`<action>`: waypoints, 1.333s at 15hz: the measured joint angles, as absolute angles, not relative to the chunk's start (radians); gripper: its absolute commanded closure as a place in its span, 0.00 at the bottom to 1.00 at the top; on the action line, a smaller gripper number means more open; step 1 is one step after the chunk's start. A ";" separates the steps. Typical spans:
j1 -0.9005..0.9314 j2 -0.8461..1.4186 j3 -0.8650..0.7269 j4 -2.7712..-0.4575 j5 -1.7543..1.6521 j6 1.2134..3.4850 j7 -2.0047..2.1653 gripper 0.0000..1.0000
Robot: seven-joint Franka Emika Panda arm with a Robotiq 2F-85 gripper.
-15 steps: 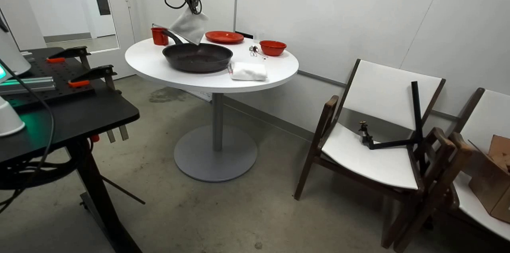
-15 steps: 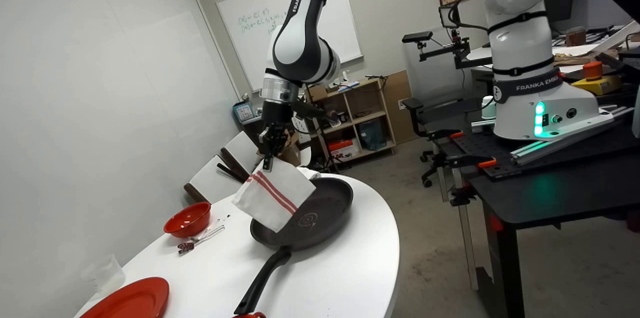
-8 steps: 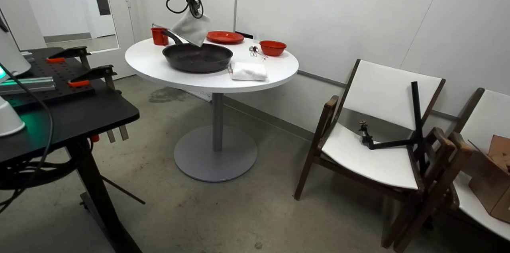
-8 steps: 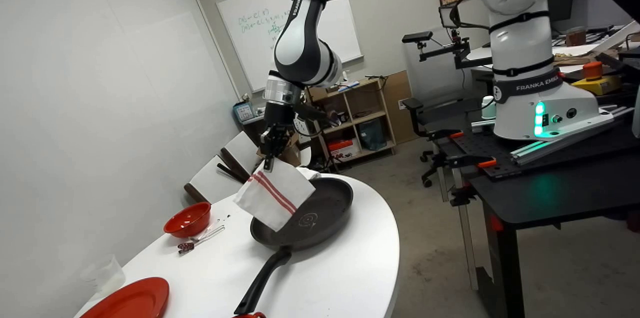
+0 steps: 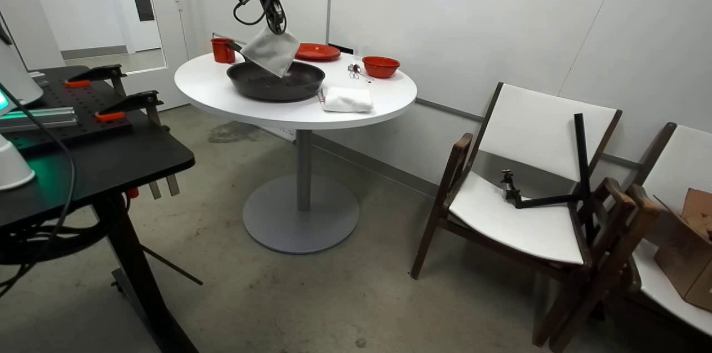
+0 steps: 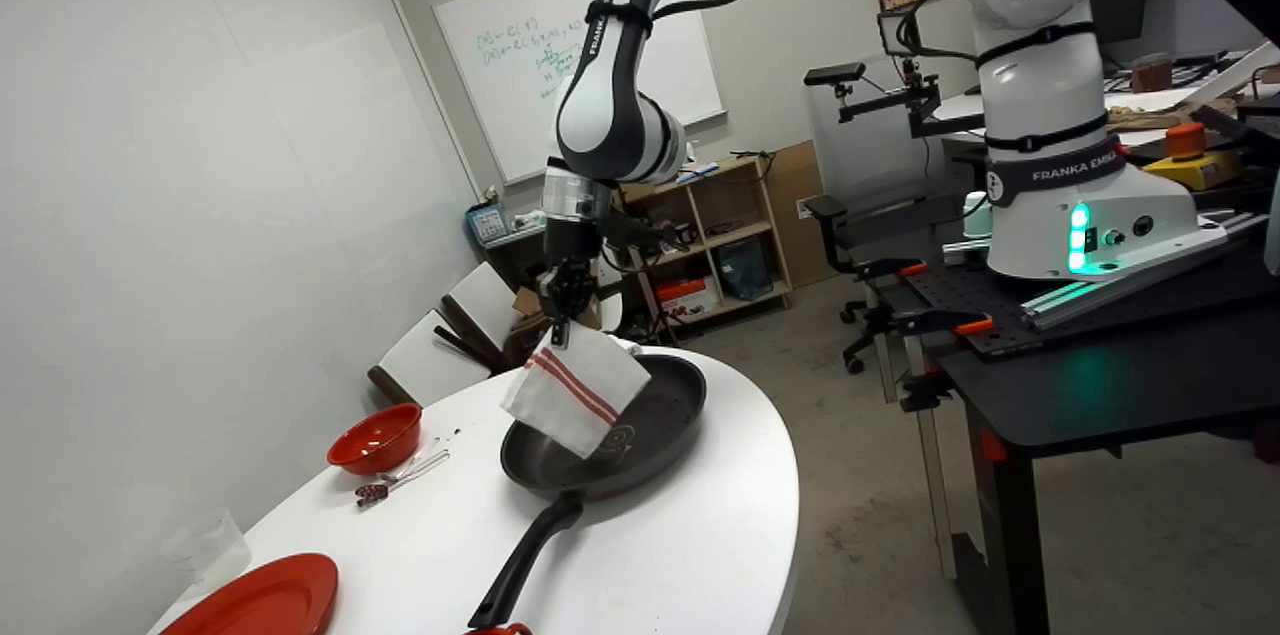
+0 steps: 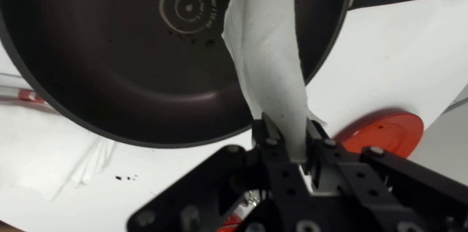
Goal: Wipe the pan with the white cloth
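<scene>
My gripper (image 5: 276,30) is shut on one edge of a white cloth (image 5: 272,53), which hangs below it. In an exterior view the cloth (image 6: 575,390) shows red stripes. It hangs tilted over the handle-side part of the black pan (image 5: 258,89). Its lower corner is inside the pan's outline; I cannot tell whether it touches. In the wrist view the cloth (image 7: 268,49) runs up from between the fingertips (image 7: 287,126) and covers part of the pan (image 7: 146,67). Dark crumbs (image 7: 209,42) lie in the pan near its ring mark.
A folded white cloth (image 5: 347,99) lies beside the pan on the round white table (image 5: 208,94). A red plate (image 5: 320,53), red bowl (image 5: 381,66) and red cup (image 5: 223,51) stand around it. Small metal utensils (image 6: 405,475) lie near the bowl. The pan handle (image 6: 525,560) points toward the cup.
My gripper and the held cloth have moved lower and farther over the pan, rightward in both exterior views. The pan and the other table items have not moved.
</scene>
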State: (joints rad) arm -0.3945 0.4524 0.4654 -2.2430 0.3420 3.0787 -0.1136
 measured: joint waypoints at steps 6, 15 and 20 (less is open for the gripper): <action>-0.165 0.469 0.179 -2.207 0.275 2.942 0.004 0.95; 0.158 0.594 -0.162 -2.043 0.006 2.652 0.349 0.95; 0.254 0.687 -0.243 -1.967 -0.109 2.643 0.487 0.95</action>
State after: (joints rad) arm 0.2545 0.6868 -0.2427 -1.9667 -0.1087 2.6427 0.4873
